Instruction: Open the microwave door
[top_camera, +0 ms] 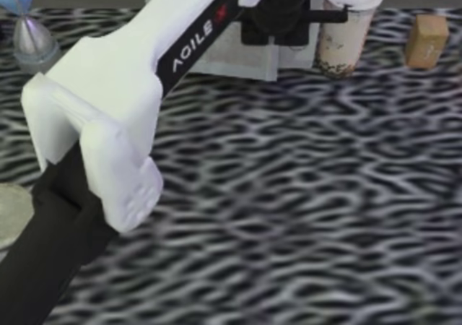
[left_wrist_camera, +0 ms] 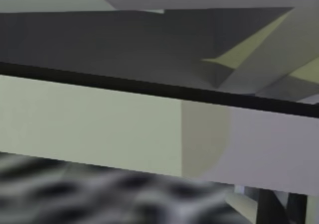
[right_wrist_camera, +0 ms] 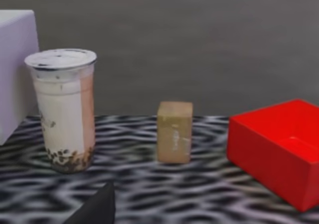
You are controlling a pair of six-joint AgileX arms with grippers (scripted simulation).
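White lettering "AGILE" with a red mark runs along the left arm (top_camera: 191, 47)'s black strip.

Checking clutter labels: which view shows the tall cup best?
The right wrist view: the tall cup stands whole and unobstructed beside the microwave. The top view shows it partly cut off behind the left gripper; the left wrist view misses it.

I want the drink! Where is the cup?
In the top view the cup stands at the table's far edge, right of the middle, between the microwave and a small tan block.
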